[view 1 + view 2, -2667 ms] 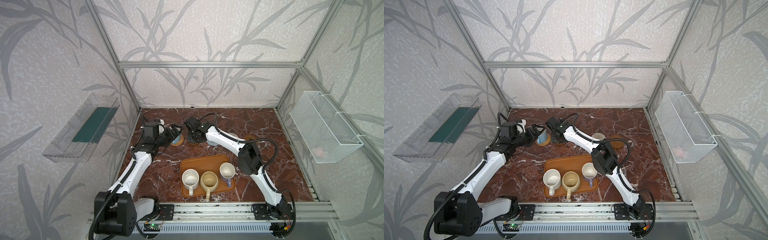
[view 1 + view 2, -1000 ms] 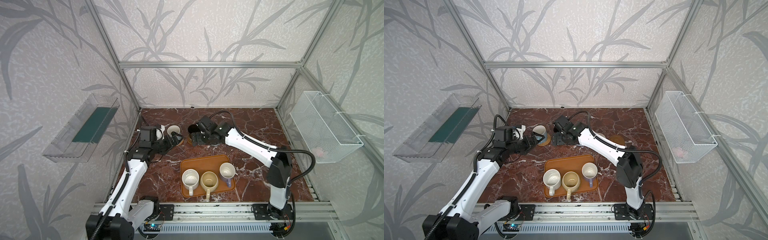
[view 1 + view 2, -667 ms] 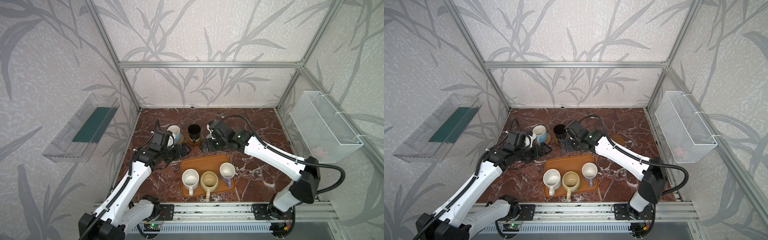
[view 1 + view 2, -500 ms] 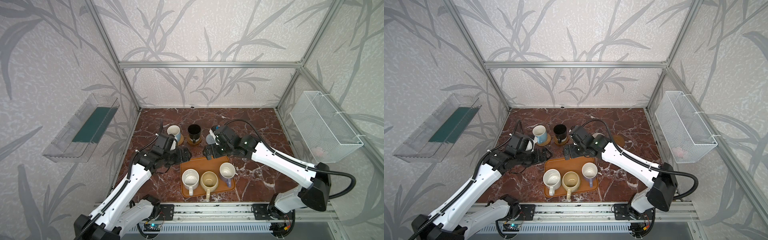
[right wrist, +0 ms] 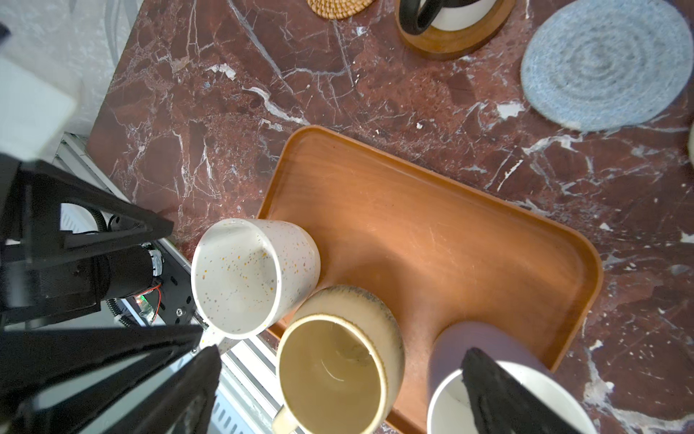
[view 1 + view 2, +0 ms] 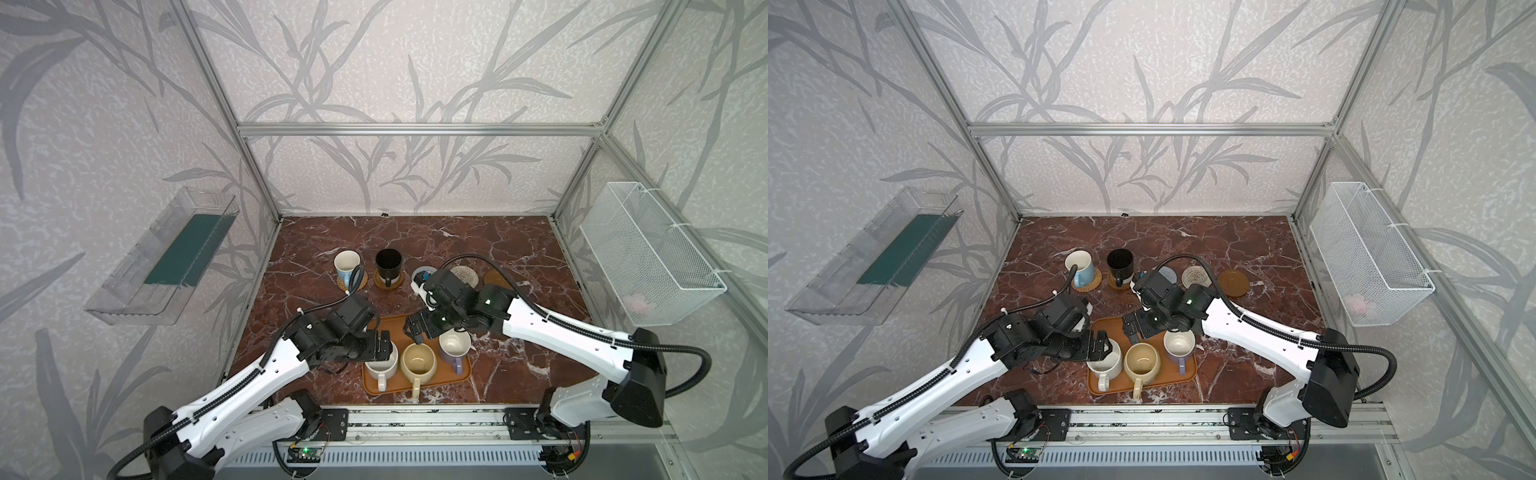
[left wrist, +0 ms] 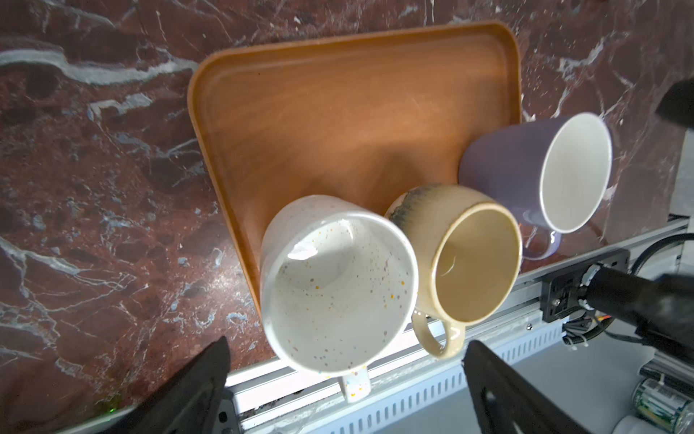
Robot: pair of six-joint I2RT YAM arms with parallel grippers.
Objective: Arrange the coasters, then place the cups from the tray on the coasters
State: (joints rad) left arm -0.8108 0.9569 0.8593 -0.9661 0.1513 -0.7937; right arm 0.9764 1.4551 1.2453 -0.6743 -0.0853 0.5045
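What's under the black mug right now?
The black mug stands on a glossy brown coaster; its rim shows below the mug's base in the right wrist view. The coaster's middle is covered by the mug, so its centre cannot be seen.

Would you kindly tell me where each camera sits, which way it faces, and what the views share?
Top views: high at the front, looking down at the marble table; both arms show.
Left wrist: above the speckled mug on the tray; open left gripper shows.
Right wrist: above the cream mug and lavender mug; open right gripper shows.
Shared: both wrist views show tray and three mugs.
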